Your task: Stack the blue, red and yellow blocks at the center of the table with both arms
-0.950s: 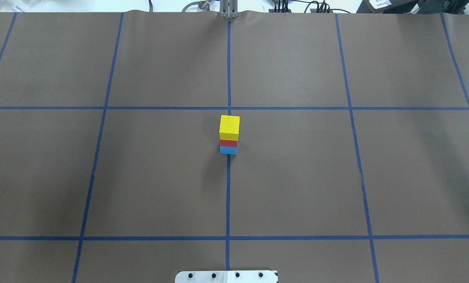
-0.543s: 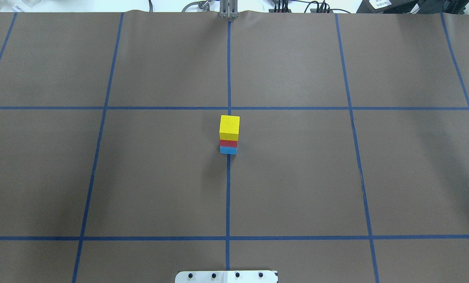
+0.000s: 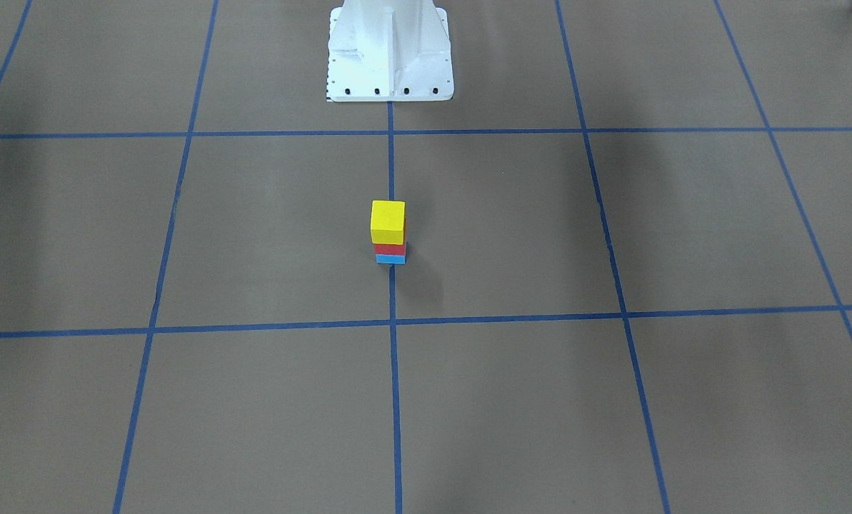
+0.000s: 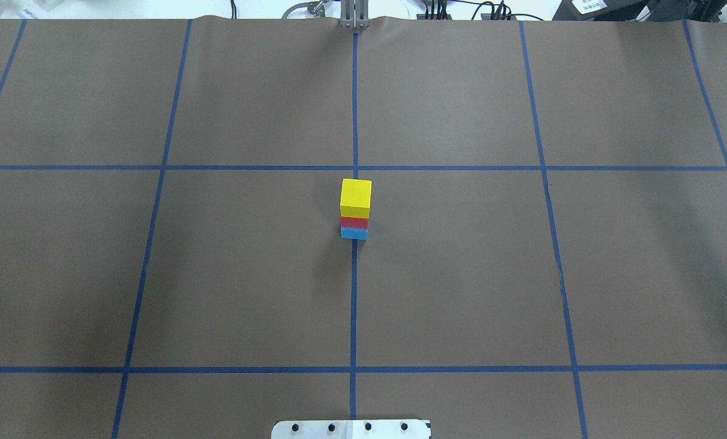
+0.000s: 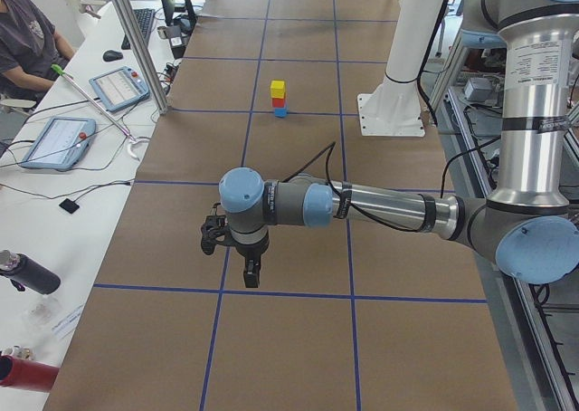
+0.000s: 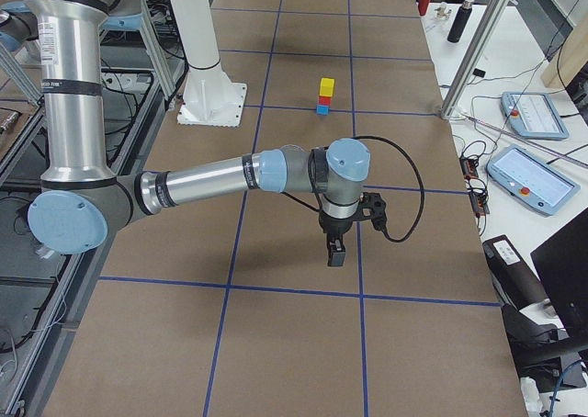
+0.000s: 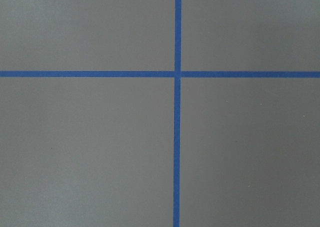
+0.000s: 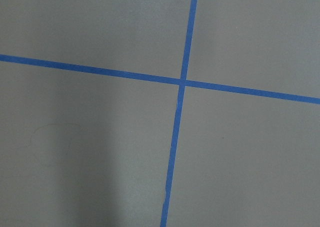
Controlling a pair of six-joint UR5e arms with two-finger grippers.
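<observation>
We look down on a table (image 4: 156,274) covered in brown paper and marked off by blue tape lines (image 4: 354,305). In the view from the robot's left, a white bench (image 5: 81,221) runs along the table's far side. It carries two tablets (image 5: 56,141) and a black bottle (image 5: 27,272), and a person (image 5: 23,40) sits at it. The robot's white base plate (image 3: 390,78) sits at the near edge on the middle line.

At the centre of the table, on that middle line, the blue block (image 4: 353,233) lies on the paper, the red block (image 4: 354,222) rests on it, and the yellow block (image 4: 356,195) sits on top. The stack stands upright with its sides nearly flush.

The left arm (image 5: 380,207) reaches out level over the table. Its wrist is turned so the left gripper (image 5: 252,273) points straight down above the paper near a tape crossing, well apart from the stack. We cannot tell whether its fingers are wide or narrow. The right arm (image 6: 211,180) is stretched out in the same way, and the right gripper (image 6: 336,252) hangs downward above the paper, also well apart from the stack. We cannot tell its opening either. Both wrist cameras show only paper and crossed tape.
</observation>
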